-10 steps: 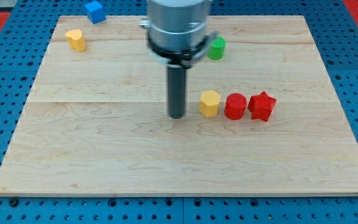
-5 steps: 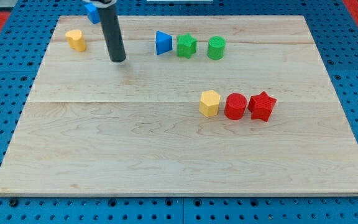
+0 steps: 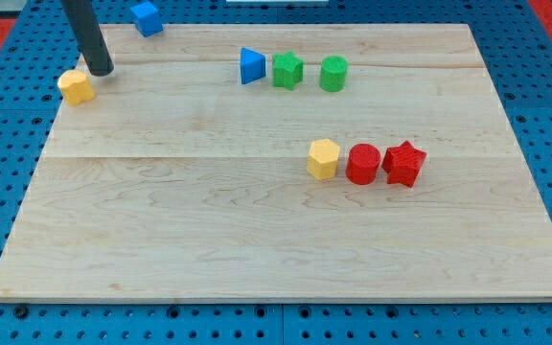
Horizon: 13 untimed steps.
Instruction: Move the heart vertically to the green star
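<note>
The yellow heart (image 3: 76, 86) lies at the board's left edge, near the view's top. My tip (image 3: 101, 71) stands just up and to the right of it, close to or touching it. The green star (image 3: 287, 70) sits far to the right in the top row, between a blue triangle (image 3: 250, 66) on its left and a green cylinder (image 3: 333, 73) on its right.
A blue cube (image 3: 147, 17) lies at the board's top edge, right of the rod. A yellow hexagon (image 3: 323, 158), a red cylinder (image 3: 362, 164) and a red star (image 3: 403, 163) form a row right of centre. The wooden board (image 3: 257, 240) rests on a blue pegboard.
My tip has swung from the board's middle up and left to the heart. The heart has slid left and down, from about the top-left corner area to the left edge.
</note>
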### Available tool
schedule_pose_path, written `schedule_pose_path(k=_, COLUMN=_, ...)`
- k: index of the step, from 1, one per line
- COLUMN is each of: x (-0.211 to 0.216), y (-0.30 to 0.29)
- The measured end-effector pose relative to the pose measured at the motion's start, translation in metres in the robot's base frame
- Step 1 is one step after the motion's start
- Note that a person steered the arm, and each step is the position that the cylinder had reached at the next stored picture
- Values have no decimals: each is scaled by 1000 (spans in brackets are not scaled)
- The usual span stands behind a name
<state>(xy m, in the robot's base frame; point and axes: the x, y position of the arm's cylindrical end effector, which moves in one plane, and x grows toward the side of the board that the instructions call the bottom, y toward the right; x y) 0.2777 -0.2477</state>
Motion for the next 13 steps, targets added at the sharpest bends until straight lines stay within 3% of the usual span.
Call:
schedule_pose_path(k=1, x=-14, y=-55)
schedule_pose_path(k=2, x=17, y=-50)
schedule_pose_path(k=4, x=119, y=-13)
schedule_pose_path(k=5, x=117, y=19)
schedule_pose_path(k=6, x=88, y=-24)
schedule_pose_path(k=7, x=93, y=8)
schedule_pose_path(k=8, x=129, y=79)
schedule_pose_path(k=9, x=153, y=111)
schedule_pose_path(k=10, x=151, y=24)
schedule_pose_path(k=11, x=107, y=23)
schedule_pose_path(k=12, x=91, y=80)
schedule_pose_path(k=13, x=119, y=144)
